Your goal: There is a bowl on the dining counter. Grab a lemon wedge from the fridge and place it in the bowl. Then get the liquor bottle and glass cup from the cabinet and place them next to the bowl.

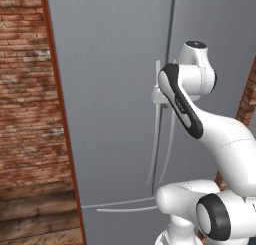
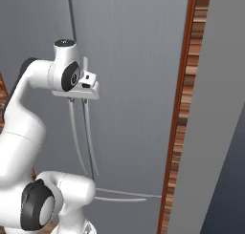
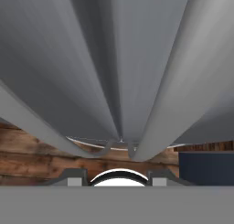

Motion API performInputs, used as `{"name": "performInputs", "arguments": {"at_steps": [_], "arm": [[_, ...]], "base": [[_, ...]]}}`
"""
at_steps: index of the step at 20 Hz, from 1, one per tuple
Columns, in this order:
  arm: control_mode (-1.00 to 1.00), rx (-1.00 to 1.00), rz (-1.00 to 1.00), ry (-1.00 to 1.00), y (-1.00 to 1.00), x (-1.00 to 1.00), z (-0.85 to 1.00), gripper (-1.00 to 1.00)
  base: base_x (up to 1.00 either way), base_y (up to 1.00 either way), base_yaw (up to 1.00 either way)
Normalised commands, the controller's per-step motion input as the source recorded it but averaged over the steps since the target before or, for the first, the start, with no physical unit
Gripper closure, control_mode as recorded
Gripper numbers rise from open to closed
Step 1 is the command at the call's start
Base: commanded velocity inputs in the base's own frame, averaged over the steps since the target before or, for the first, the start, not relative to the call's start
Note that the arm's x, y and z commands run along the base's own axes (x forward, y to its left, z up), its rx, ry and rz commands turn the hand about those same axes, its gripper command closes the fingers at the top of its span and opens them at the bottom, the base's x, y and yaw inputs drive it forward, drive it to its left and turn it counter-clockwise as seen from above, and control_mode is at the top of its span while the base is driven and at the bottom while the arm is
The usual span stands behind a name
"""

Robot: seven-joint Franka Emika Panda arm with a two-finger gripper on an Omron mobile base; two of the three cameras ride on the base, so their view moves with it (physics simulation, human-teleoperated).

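Note:
The grey double-door fridge point(image 1: 110, 89) point(image 2: 134, 85) stands shut right in front of me. Its two long curved silver handles point(image 1: 154, 139) point(image 2: 90, 147) run down beside the centre seam. My gripper point(image 2: 78, 101) point(image 3: 116, 176) points down along the door at the top of these handles, close to the door face. Its fingers point(image 3: 75, 177) stand apart with nothing visible between them. In the hand view the two handles point(image 3: 155, 104) spread past on either side. The bowl, dining counter, lemon wedge, liquor bottle, glass cup and cabinet are out of view.
A red brick wall point(image 1: 25, 89) and a reddish wood edge strip point(image 1: 60, 114) flank the fridge on the left. Another wood strip point(image 2: 182, 113) and a grey panel point(image 2: 215, 132) flank it on the right. The bottom drawer's handle point(image 1: 125, 206) lies low, above a wooden floor point(image 1: 35, 219).

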Motion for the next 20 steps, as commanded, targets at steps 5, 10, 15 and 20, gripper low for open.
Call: {"name": "performInputs", "arguments": {"at_steps": [5, 10, 15, 20], "arm": [[1.0, 0.0, 0.0, 0.0, 0.0, 0.0, 0.0, -1.0], [1.0, 0.0, 0.0, 0.0, 0.0, 0.0, 0.0, -1.0], [1.0, 0.0, 0.0, 0.0, 0.0, 0.0, 0.0, -1.0], [1.0, 0.0, 0.0, 0.0, 0.0, 0.0, 0.0, -1.0]], "base": [[0.0, 0.0, 0.0], [-0.4, 0.0, 0.0], [-0.79, -0.02, -0.03], [-0.65, 0.0, -0.02]]}}
